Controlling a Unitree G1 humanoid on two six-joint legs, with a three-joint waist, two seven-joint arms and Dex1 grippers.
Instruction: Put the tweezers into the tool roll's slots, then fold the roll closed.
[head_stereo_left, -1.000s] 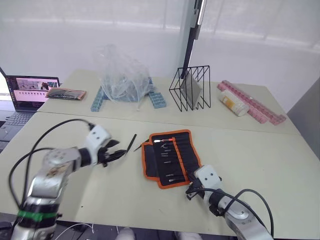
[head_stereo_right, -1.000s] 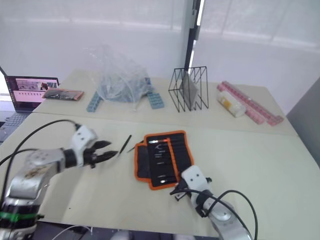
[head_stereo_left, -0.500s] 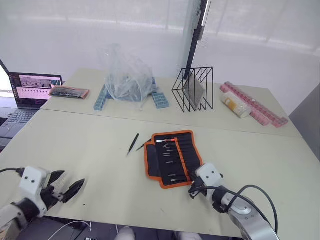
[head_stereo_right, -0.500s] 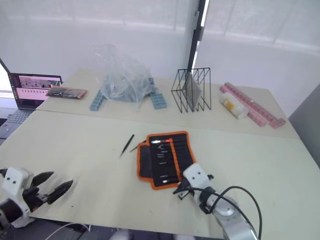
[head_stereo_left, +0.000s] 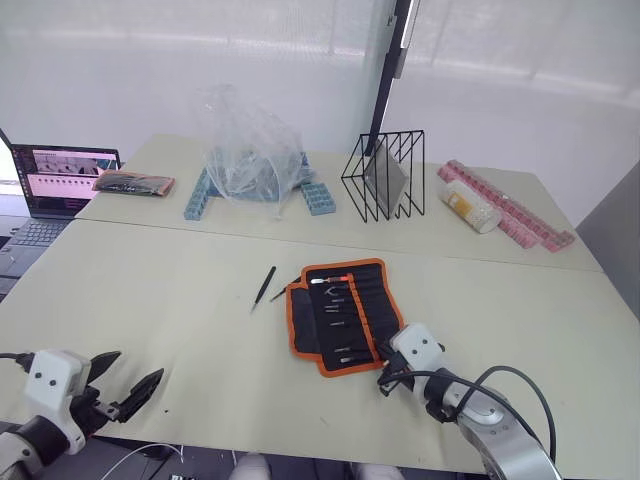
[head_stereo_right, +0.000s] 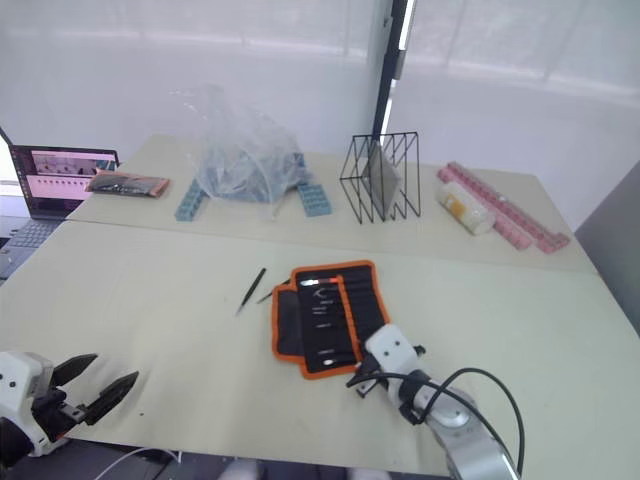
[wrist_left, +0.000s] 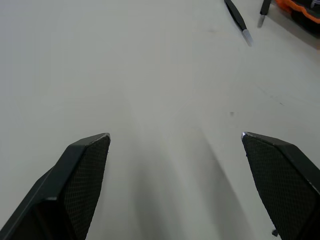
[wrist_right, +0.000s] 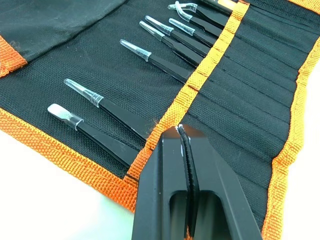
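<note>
I've got the tool roll lying open and flat at the middle of the near table, orange edging all round, with several tweezers already seated in its slots. Two loose tweezers lie on the tabletop just beside the roll, at its ten o'clock. My right gripper sits at the roll's five o'clock corner, fingers pressed together over the orange band, nothing between them. My left gripper hovers at the table's near edge, well apart from the roll at its eight o'clock, fingers spread wide and empty.
</note>
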